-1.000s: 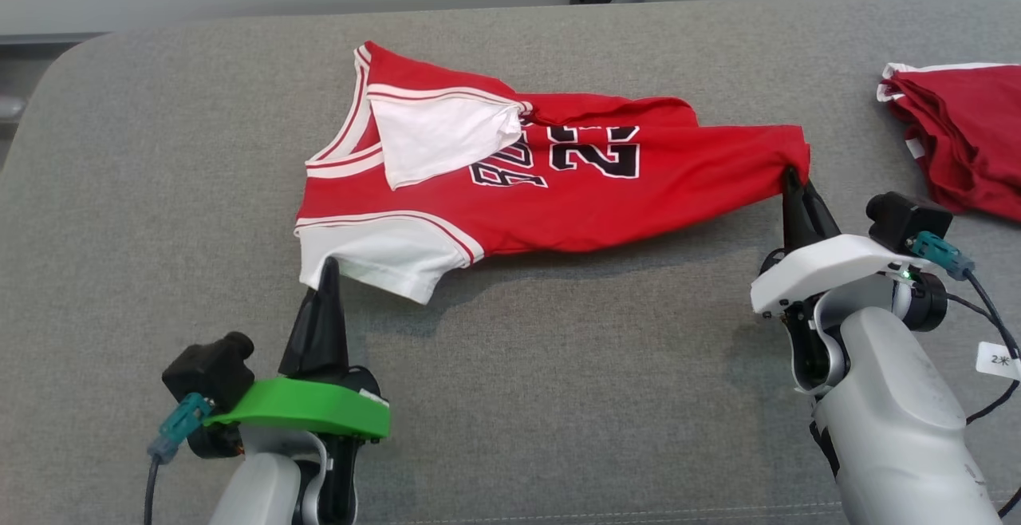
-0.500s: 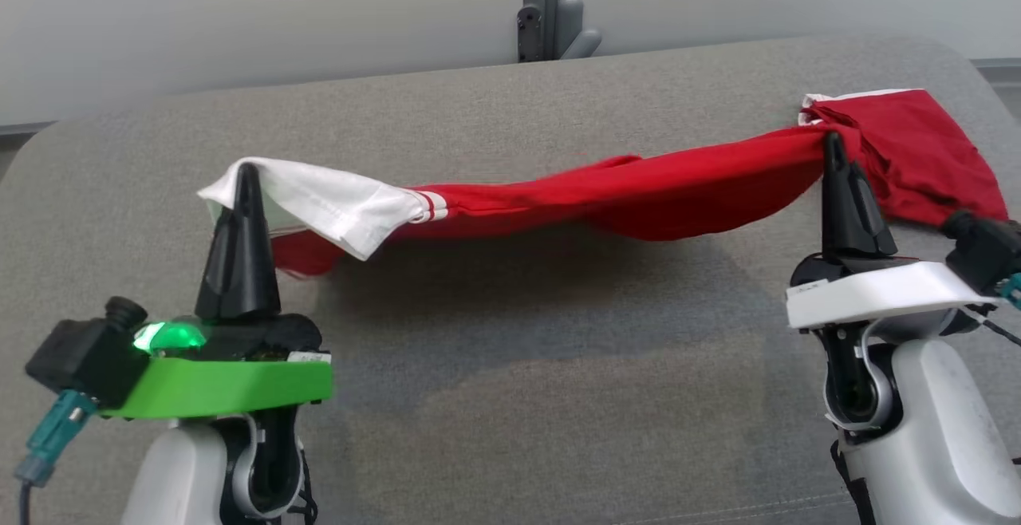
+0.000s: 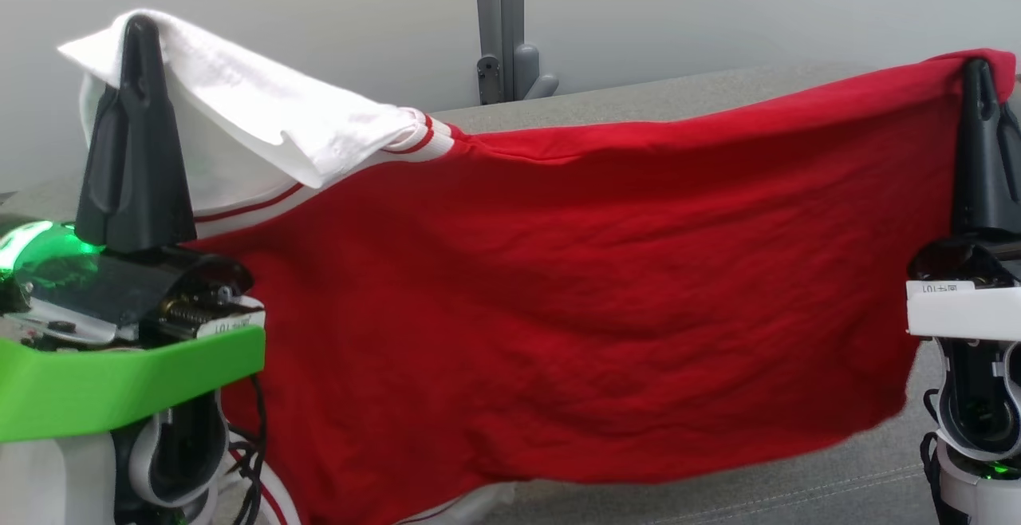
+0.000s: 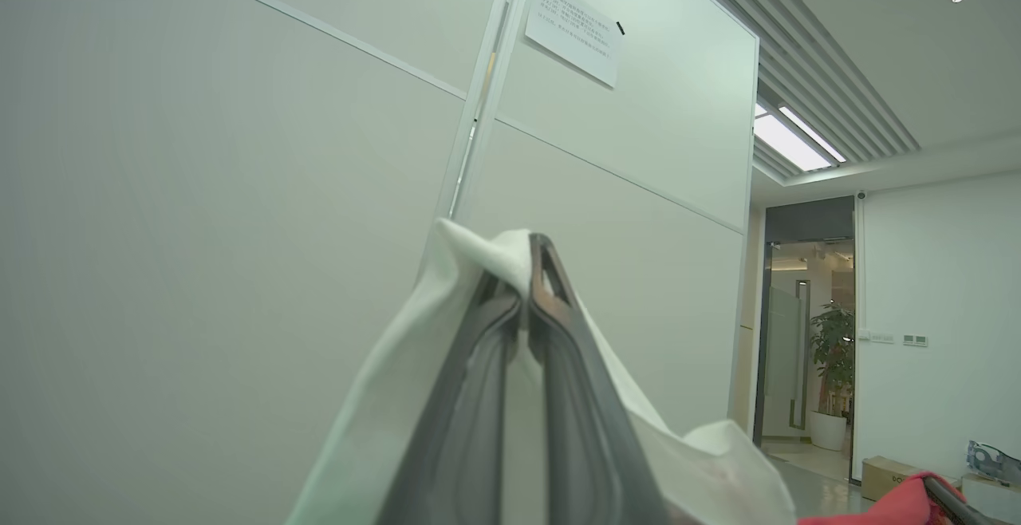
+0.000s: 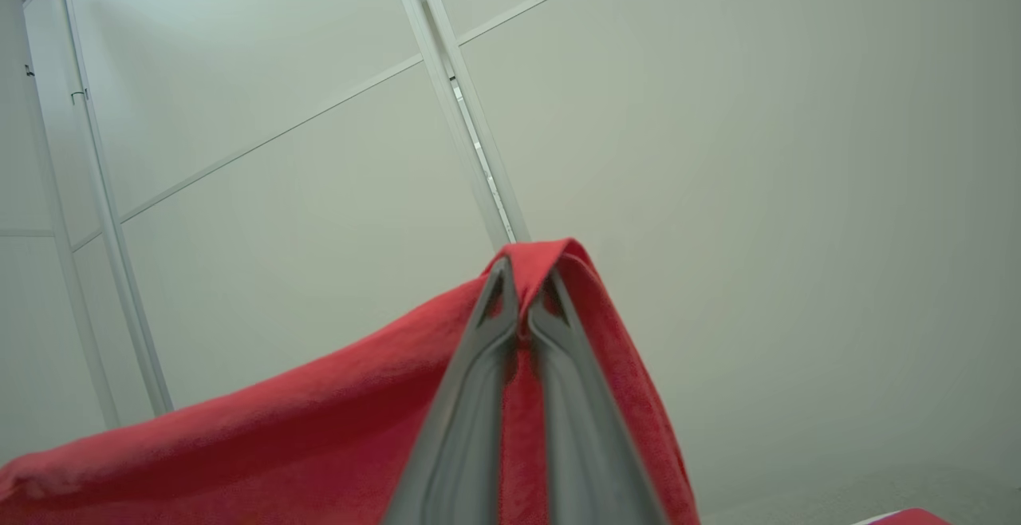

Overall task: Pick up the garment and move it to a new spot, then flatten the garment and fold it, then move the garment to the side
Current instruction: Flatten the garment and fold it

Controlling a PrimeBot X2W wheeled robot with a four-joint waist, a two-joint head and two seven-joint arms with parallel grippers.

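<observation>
One red-and-white fabric jersey (image 3: 558,309), two grippers: left gripper (image 3: 140,27) pinches its white sleeve, right gripper (image 3: 974,70) its red edge; the head view adds a grey upholstered tabletop (image 3: 877,477).

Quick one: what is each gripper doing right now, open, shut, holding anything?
Left gripper: shut, pinching the garment by its white sleeve.
Right gripper: shut, pinching the garment's red edge.

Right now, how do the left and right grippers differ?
The left gripper has a green plastic bracket; the right gripper has a white bracket. The left gripper pinches the white sleeve of the red fabric jersey; the right gripper pinches its red edge. Both have shut jaws pointing up, holding the jersey aloft.
</observation>
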